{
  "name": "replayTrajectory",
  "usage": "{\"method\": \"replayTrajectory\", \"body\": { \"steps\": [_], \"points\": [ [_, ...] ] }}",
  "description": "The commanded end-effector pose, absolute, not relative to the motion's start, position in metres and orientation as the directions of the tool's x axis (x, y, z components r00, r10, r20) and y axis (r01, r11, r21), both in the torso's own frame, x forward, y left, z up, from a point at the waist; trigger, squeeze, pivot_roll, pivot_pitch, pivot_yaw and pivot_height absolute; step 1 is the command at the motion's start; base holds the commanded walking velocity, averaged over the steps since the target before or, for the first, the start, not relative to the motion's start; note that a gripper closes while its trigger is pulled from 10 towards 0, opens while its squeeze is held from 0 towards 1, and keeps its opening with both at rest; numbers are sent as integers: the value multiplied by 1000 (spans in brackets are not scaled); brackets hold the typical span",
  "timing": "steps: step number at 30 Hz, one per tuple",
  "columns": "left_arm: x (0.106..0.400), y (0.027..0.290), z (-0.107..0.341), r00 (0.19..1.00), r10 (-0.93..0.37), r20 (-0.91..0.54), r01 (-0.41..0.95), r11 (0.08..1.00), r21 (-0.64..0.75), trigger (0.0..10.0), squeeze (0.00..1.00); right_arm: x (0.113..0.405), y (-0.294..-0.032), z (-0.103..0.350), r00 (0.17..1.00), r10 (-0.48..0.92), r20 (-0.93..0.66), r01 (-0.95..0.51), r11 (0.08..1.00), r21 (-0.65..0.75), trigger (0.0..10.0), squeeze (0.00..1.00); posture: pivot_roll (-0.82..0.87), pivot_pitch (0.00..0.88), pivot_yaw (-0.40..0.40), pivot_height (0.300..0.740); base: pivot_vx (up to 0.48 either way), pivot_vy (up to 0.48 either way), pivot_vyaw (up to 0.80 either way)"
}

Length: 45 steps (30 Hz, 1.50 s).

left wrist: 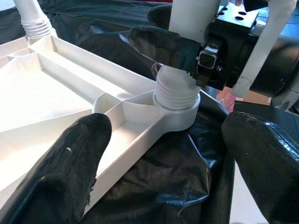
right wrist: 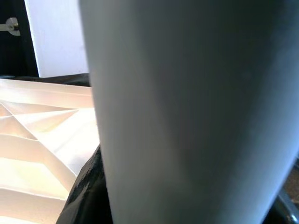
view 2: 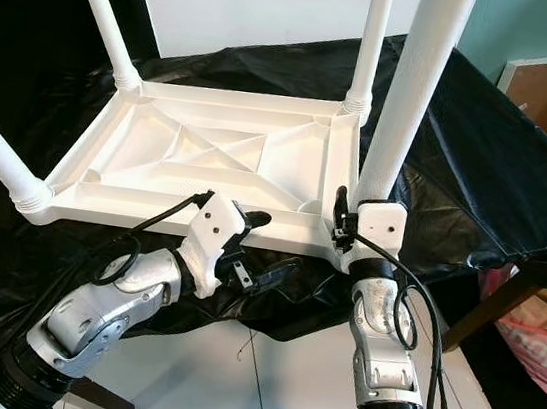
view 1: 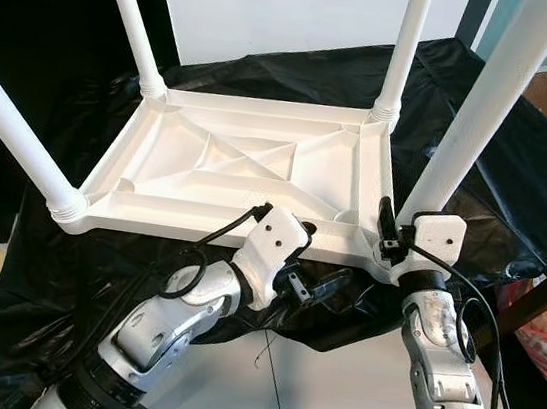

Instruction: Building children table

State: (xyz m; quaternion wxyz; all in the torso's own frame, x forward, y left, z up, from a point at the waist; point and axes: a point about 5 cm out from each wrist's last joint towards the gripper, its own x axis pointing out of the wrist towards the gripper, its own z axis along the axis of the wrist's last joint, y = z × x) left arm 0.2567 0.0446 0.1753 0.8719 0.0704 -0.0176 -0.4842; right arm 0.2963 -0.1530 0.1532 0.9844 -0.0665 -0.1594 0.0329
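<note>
The white table top (view 1: pixel 248 166) lies upside down on the black sheet (view 1: pixel 481 161). The right gripper (view 1: pixel 387 232) pinches the near-right leg (view 1: pixel 470 130) just above its socket — the leg stands straight up. The left gripper (view 1: pixel 318 289) waits beside it, fingers (left wrist: pixel 77 163) spread — holding nothing.

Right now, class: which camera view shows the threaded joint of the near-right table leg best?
The left wrist view: the threaded joint sits close and sharp in its socket. Both eye views show it small behind the right pincer. The right wrist view shows the leg's shaft only as a blur.

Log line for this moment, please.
step: near-right leg at tabletop corner socket | right gripper: jaws shut on leg base | left gripper: jaws open, beside near edge
</note>
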Motion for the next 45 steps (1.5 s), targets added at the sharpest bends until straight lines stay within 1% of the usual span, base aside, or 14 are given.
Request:
{"method": "replayTrajectory", "body": {
  "steps": [1, 8, 12, 13, 15, 18, 21, 25, 26, 29, 32, 37, 42, 45],
  "points": [
    [247, 41, 176, 374, -925, -69, 921, 362, 143, 10000, 0, 295, -153, 131, 973, 91, 214, -62, 988, -139, 10000, 0, -155, 91, 62, 740, 0, 0, 0],
    [248, 42, 178, 376, -924, -67, 920, 363, 149, 10000, 0, 295, -151, 130, 968, 117, 221, -87, 986, -139, 10000, 0, -152, 87, 64, 740, 0, 0, 0],
    [249, 43, 180, 377, -924, -65, 918, 364, 154, 10000, 0, 294, -148, 129, 964, 167, 209, -138, 980, -146, 10000, 0, -153, 85, 67, 740, 0, 0, 0],
    [249, 43, 181, 377, -924, -66, 918, 364, 155, 10000, 0, 295, -146, 127, 963, 194, 187, -167, 974, -153, 10000, 0, -153, 85, 68, 740, 0, 0, 0],
    [249, 43, 181, 377, -924, -66, 918, 364, 155, 10000, 0, 295, -146, 127, 963, 194, 187, -167, 974, -153, 10000, 0, -153, 85, 68, 740, 0, 0, 0],
    [249, 43, 181, 376, -924, -65, 919, 362, 158, 10000, 0, 298, -147, 122, 969, 216, 123, -196, 968, -155, 10000, 0, -153, 83, 69, 740, 0, 0, 0],
    [250, 43, 182, 376, -924, -64, 918, 362, 161, 10000, 0, 302, -150, 118, 978, 194, 72, -184, 974, -131, 10000, 0, -151, 82, 68, 740, 0, 0, 0],
    [250, 43, 183, 377, -924, -63, 917, 363, 162, 10000, 0, 304, -152, 118, 982, 180, 63, -172, 979, -111, 10000, 0, -149, 80, 66, 740, 0, 0, 0],
    [250, 43, 183, 379, -923, -62, 916, 365, 164, 10000, 0, 306, -156, 118, 987, 152, 52, -148, 986, -80, 10000, 0, -147, 81, 65, 740, 0, 0, 0],
    [250, 43, 184, 381, -922, -61, 915, 368, 165, 10000, 0, 307, -159, 118, 991, 125, 46, -123, 991, -52, 10000, 0, -147, 83, 64, 740, 0, 0, 0],
    [250, 43, 184, 381, -922, -61, 915, 368, 165, 10000, 0, 307, -159, 118, 991, 125, 46, -123, 991, -52, 10000, 0, -147, 83, 64, 740, 0, 0, 0],
    [250, 45, 185, 389, -919, -58, 912, 375, 165, 10000, 0, 306, -171, 115, 999, 46, 18, -46, 998, 44, 10000, 0, -145, 87, 62, 740, 0, 0, 0],
    [250, 44, 186, 385, -921, -57, 914, 372, 165, 10000, 0, 307, -177, 115, 1000, 9, -8, -8, 995, 101, 10000, 0, -151, 90, 66, 740, 0, 0, 0],
    [250, 44, 186, 384, -922, -56, 914, 371, 165, 10000, 0, 307, -178, 115, 1000, 2, -12, 0, 994, 108, 10000, 0, -151, 90, 66, 740, 0, 0, 0]
  ]
}}
